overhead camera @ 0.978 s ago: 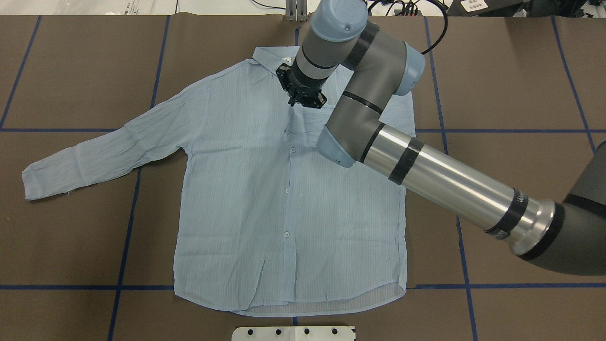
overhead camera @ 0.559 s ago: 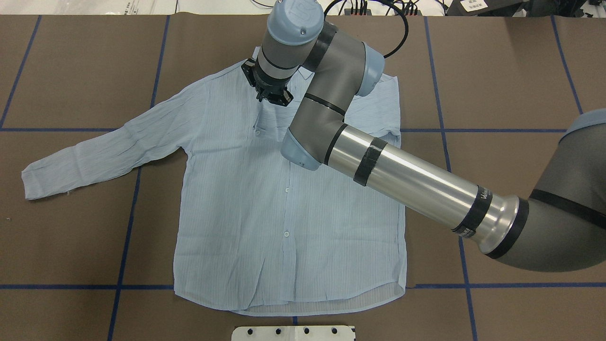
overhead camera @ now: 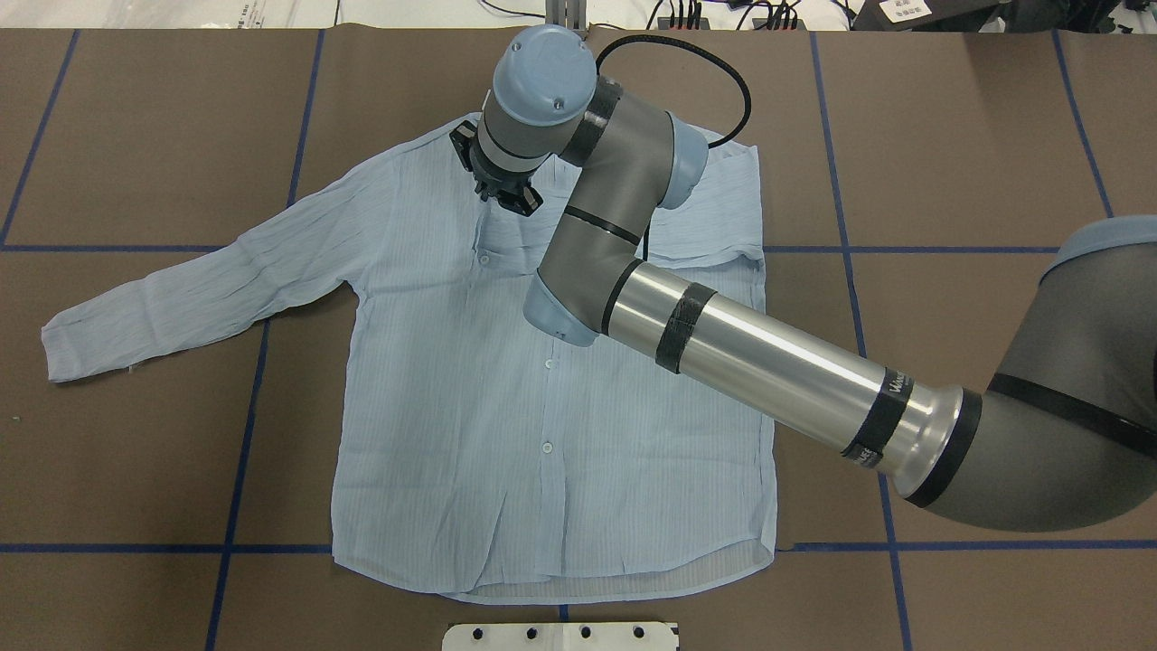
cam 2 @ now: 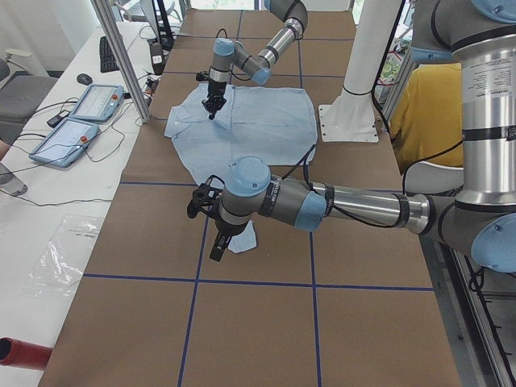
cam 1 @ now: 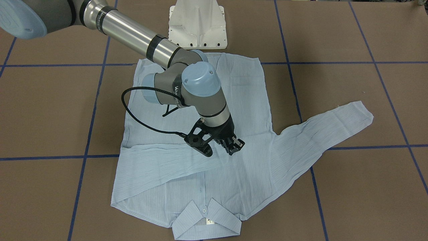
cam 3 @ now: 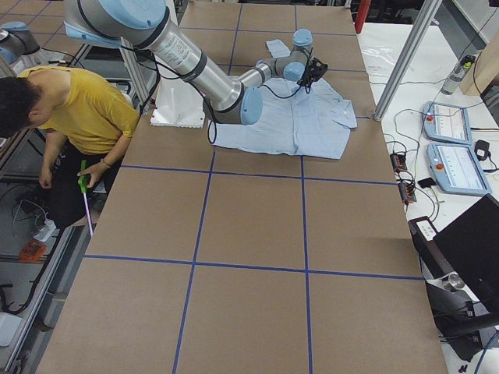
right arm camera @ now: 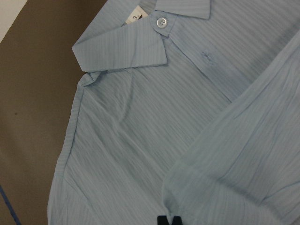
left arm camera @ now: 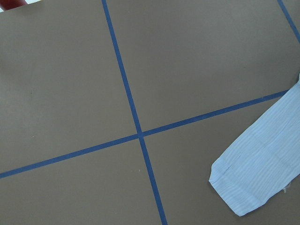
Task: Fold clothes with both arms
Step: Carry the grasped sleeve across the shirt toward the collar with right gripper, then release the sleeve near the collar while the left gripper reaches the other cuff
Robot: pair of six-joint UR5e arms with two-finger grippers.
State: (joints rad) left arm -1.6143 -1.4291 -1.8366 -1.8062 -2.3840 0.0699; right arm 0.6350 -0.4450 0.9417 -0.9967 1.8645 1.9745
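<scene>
The brown table carries the shirt, flat and buttons up. One sleeve crosses the chest, its end pinched in my right claw, fingers together. My left claw hangs near the other cuff; it is wide open.

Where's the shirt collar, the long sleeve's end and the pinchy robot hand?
Collar (cam 1: 221, 221): front-facing view, one flap.
Sleeve cuff (overhead camera: 68, 348): overhead view, its end.
Right gripper (cam 1: 234, 148): front-facing view, between fingertips pinching shirt.

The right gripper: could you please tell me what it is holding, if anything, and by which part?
The right gripper holds the shirt by the cuff end of the sleeve folded across its front.
</scene>
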